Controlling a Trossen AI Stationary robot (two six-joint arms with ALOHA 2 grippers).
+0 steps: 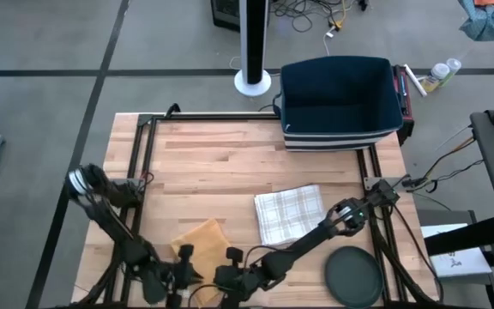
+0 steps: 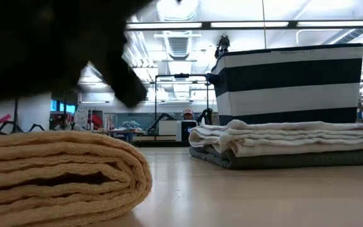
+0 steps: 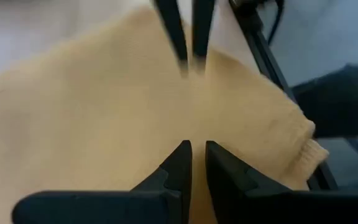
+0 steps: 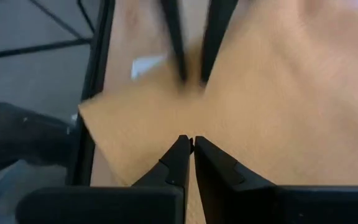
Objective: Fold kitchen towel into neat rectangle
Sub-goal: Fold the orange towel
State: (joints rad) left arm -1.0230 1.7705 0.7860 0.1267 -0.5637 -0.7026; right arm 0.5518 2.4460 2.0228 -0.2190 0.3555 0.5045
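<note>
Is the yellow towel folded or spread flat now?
Folded: the yellow towel shows stacked layers with a rounded fold edge in the low view.

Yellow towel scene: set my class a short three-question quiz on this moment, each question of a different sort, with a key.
1. True or false: the yellow towel lies at the table's near edge, with the left gripper and right gripper both at it.
2. Which stands at the table's far edge? A) black disc B) striped basket C) checked towel
3. Fill in: in the low view, the yellow towel lies ____, not flat.

Key: 1 true; 2 B; 3 folded
</note>
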